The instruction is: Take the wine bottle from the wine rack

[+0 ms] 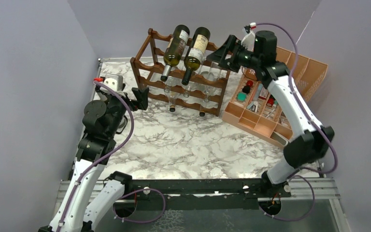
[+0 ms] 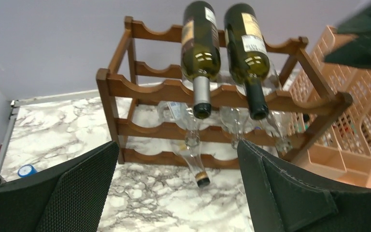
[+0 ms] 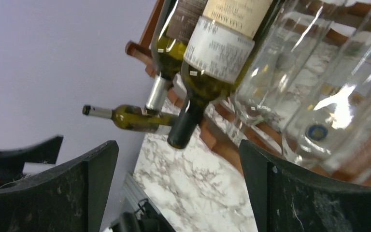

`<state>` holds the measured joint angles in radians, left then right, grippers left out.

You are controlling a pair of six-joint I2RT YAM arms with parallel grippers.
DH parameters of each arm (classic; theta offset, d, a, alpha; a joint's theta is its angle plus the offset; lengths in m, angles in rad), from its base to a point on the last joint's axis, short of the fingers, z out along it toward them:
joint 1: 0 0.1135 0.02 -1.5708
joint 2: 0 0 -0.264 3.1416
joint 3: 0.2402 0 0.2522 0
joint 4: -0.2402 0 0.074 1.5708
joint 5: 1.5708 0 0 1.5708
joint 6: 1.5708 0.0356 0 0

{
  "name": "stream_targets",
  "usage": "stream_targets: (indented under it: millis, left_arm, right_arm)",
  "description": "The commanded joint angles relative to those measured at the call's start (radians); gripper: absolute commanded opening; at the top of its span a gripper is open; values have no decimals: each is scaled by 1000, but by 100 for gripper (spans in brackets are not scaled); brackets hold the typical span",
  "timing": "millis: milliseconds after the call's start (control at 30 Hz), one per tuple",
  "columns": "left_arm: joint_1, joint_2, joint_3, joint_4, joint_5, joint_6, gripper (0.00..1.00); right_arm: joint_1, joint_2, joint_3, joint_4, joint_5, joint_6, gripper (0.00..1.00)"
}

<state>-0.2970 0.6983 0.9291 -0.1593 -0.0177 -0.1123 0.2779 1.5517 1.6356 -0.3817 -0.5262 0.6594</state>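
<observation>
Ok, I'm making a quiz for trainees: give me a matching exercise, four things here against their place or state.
1 silver-capped bottle
2 black-capped bottle
3 organiser
4 left gripper

A right of the rack
B open, by the rack's left end
C top tier, left of the pair
D top tier, right of the pair

Pairs: 1-C, 2-D, 3-A, 4-B

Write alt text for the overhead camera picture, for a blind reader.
Two green wine bottles lie on the top tier of a brown wooden wine rack on a marble table. The right claw, open, hovers by the rack's right end; the left claw, also open, is at its left.
</observation>
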Motion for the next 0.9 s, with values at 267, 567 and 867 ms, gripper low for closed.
stream_targets:
  millis: [267, 567, 867]
  left_arm:
    - [-5, -71, 39, -124, 255, -27, 99]
    - [-11, -82, 30, -97, 279, -50, 100]
    - [-19, -87, 21, -87, 283, -51, 99]
  right_arm:
    - [71, 363, 373, -54, 192, 192, 97]
    - [78, 444, 380, -8, 296, 231, 100]
    - [91, 561, 488, 14, 247, 260, 100]
